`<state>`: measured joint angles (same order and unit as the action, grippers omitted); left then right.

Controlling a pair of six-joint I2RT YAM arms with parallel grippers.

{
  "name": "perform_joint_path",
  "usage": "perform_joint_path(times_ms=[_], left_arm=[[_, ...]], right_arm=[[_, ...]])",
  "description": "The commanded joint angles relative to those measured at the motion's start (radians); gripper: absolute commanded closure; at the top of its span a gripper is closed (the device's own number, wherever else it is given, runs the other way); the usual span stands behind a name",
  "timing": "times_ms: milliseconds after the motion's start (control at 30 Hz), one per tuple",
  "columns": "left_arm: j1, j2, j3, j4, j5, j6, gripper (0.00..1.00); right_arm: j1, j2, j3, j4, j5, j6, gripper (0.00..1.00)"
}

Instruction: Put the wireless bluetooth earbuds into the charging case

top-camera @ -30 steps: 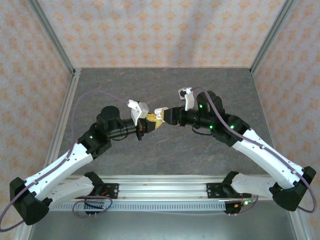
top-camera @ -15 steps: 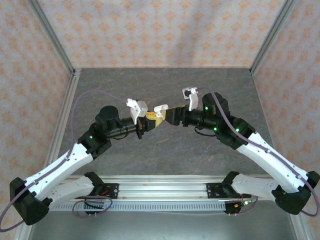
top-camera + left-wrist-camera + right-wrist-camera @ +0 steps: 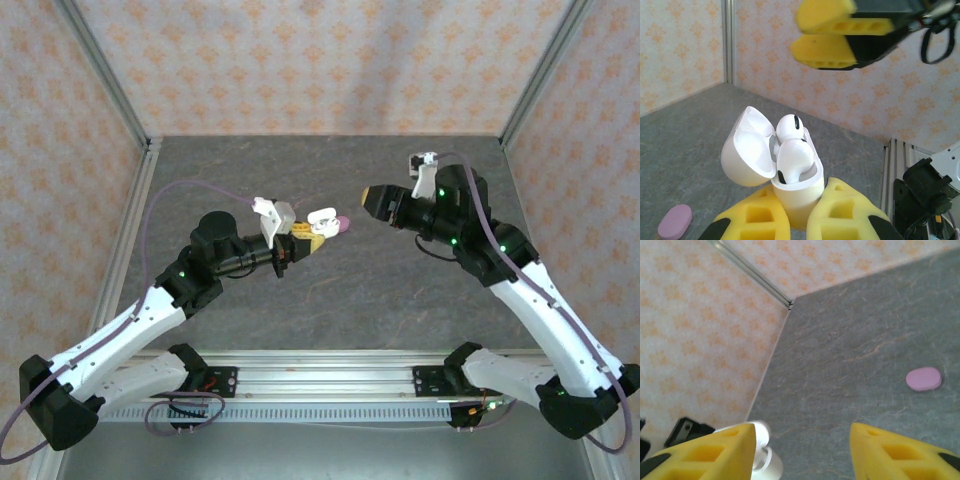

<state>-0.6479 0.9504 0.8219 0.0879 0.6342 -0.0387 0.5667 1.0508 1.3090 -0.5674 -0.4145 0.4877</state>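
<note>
the worktop (image 3: 330, 300) is a dark grey, stone-like slab with faint lighter veins, closed in on three sides by walls (image 3: 300, 60) papered in pale peach with an orange floral repeat. bare aluminium posts (image 3: 108, 75) run down the corners where the walls meet, and a slotted aluminium rail (image 3: 330, 385) crosses the near edge where both arms are bolted. the left gripper (image 3: 305, 243) is raised above the middle of the slab, its yellow foam fingers (image 3: 755, 220) pinched around the lower body of the white charging case (image 3: 795, 187), which stands upright with its lid (image 3: 747, 150) swung back to the left. two white earbuds (image 3: 792, 150) sit in the case, their rounded heads standing up out of the wells, one behind the other. a closed pink case (image 3: 342, 224) lies flat on the grey surface, apart from both arms; the right wrist view has it alone on bare stone (image 3: 924, 379). the right gripper (image 3: 375, 202) hangs in the air to the right of the white case and well apart from it, its yellow fingers (image 3: 900, 450) spread wide with nothing between them. a purple cable (image 3: 180, 190) loops over the left arm.
</note>
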Motion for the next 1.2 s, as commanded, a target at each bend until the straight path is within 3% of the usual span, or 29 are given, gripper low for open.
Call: perform_joint_path(times_ms=[0,167,467,600,733,1167], left_arm=[[-0.001,-0.020,0.016,0.048,0.061,0.049,1.00],[-0.001,-0.025,0.020,0.051,0.106,0.083,1.00],[-0.001,0.029,0.035,0.068,0.117,0.091,1.00],[-0.002,0.044,0.039,0.068,0.109,0.091,1.00],[-0.002,0.050,0.039,0.065,0.101,0.089,1.00],[-0.001,0.049,0.029,0.063,0.068,0.080,1.00]], right_arm=[[-0.046,0.055,-0.016,0.048,-0.176,0.109,0.54],[-0.064,0.106,-0.073,0.225,-0.355,0.218,0.60],[-0.065,0.127,-0.151,0.440,-0.566,0.314,0.66],[-0.065,0.128,-0.171,0.527,-0.640,0.336,0.80],[-0.065,0.128,-0.171,0.547,-0.682,0.327,0.88],[-0.065,0.110,-0.171,0.527,-0.740,0.280,0.91]])
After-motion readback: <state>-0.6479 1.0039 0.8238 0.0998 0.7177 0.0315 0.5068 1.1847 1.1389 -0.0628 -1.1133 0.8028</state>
